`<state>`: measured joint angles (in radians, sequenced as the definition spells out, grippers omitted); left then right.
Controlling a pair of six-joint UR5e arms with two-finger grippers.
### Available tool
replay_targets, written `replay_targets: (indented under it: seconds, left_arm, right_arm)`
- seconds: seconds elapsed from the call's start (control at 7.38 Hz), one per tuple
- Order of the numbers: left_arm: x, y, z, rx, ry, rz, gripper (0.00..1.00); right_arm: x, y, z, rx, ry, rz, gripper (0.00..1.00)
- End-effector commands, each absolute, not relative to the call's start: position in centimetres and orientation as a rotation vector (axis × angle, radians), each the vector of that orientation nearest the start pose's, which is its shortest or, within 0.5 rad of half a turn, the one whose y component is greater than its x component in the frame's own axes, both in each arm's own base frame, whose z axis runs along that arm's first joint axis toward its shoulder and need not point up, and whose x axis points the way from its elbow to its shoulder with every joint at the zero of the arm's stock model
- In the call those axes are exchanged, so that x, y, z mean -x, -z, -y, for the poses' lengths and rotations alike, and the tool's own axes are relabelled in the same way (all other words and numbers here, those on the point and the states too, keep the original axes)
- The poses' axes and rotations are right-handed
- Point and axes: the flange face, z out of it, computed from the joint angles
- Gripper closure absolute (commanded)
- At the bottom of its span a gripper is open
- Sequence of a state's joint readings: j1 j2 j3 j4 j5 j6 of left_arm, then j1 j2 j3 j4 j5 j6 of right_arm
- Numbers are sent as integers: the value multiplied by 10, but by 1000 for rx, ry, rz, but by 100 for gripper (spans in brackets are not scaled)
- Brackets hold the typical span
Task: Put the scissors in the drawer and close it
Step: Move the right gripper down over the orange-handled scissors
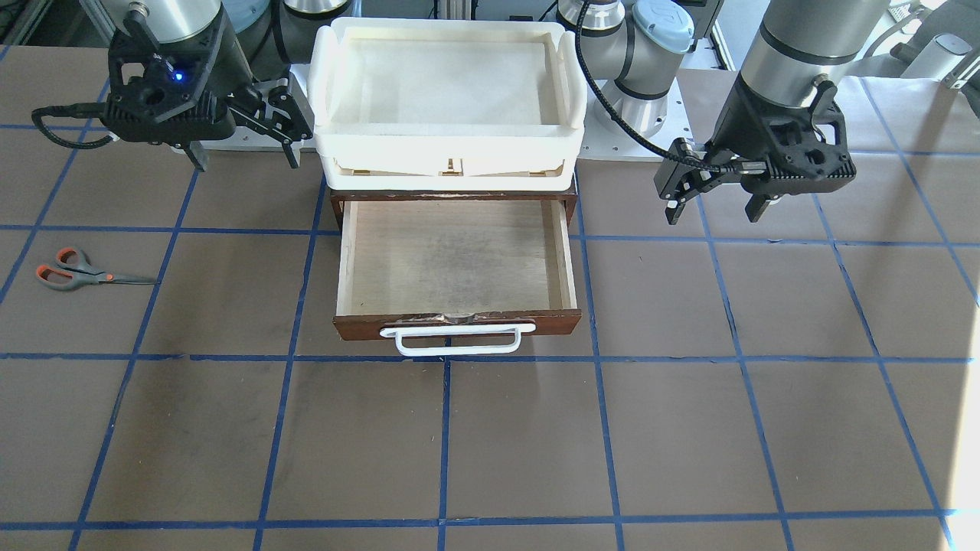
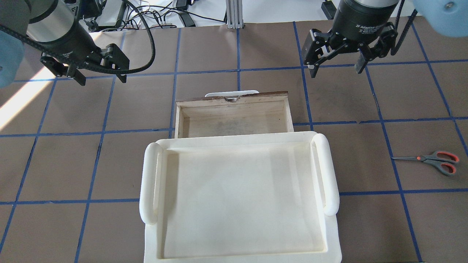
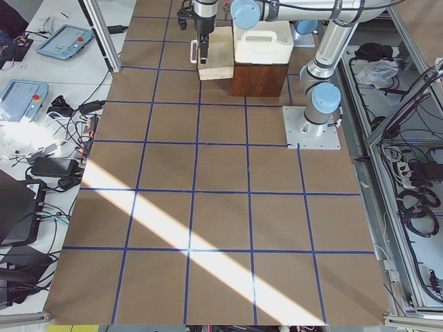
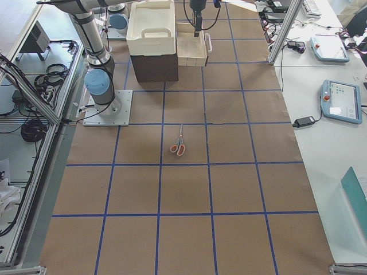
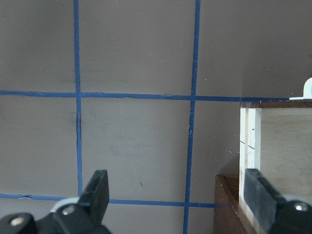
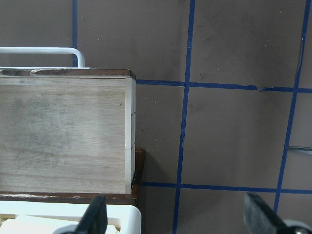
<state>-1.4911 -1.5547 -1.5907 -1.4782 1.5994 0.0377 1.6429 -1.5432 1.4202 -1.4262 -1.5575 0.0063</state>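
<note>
Both grippers hang open and empty: the right gripper (image 2: pixel 336 69) and left gripper (image 2: pixel 101 79) hover either side of the drawer (image 2: pixel 234 104), which stands pulled out and bare below the tray (image 2: pixel 237 190). On the table (image 2: pixel 234 47), well out to the robot's right, the scissors (image 2: pixel 431 160) lie flat and closed, blades toward the drawer. They should be light, stiff and low-lying. Pinching across the shanks beside the pivot looks safest, since the slim blades could slip. On the right wrist, lettering seems to read "2F Adaptive"; the rest is illegible.
</note>
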Motion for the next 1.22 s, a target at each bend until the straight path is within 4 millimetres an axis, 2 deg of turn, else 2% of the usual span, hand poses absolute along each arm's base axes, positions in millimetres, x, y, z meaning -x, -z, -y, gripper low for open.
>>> replay_targets:
  seconds: [0.0, 0.14, 0.27, 0.41, 0.54, 0.68, 0.81, 1.08]
  left_arm:
    - [91, -496, 502, 66, 133, -3102, 0]
    - [91, -496, 502, 66, 133, -3102, 0]
    - [91, -496, 502, 64, 136, -3107, 0]
    - [91, -496, 502, 64, 133, -3105, 0]
    - [91, -496, 502, 64, 133, -3105, 0]
    - [91, -496, 502, 64, 133, -3105, 0]
    - [91, -496, 502, 66, 133, -3102, 0]
    - [90, -496, 502, 52, 129, -3098, 0]
  right_arm:
    - [-170, -532, 487, 115, -39, -3126, 0]
    - [-167, -532, 490, 314, -28, -3110, 5]
    - [-142, -531, 498, 527, -37, -3079, 5]
    - [-103, -526, 505, 539, -64, -3068, 5]
    - [-66, -521, 511, 671, -69, -3038, 7]
    - [-30, -509, 514, 930, -90, -2969, 9]
    - [10, -492, 511, 1136, -160, -2896, 10]
    - [86, -432, 508, 1630, -123, -2703, 15]
